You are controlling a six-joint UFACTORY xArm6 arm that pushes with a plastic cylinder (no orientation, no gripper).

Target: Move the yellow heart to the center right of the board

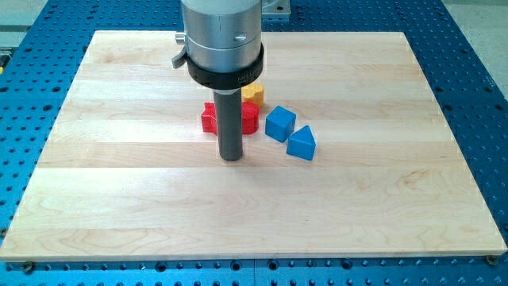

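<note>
The wooden board [119, 199] lies on a blue perforated table [24, 95]. Near its middle, my tip [230, 158] stands just below the two red blocks [210, 117], whose shapes the rod partly hides. A yellow block [254, 93] — shape unclear — sits above them; to the view's right lie the blue cube [279, 124] and, touching it lower right, the blue triangular block [302, 144].

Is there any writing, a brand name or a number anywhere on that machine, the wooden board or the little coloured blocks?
No text can be read anywhere in this view.
Black collar of the arm: a faint mark near its right side, too small and blurred to read.
Wooden board: no lettering.
Yellow block, red blocks, blue cube, blue triangular block: plain faces, no marks.
Rod down to my tip: plain.
</note>
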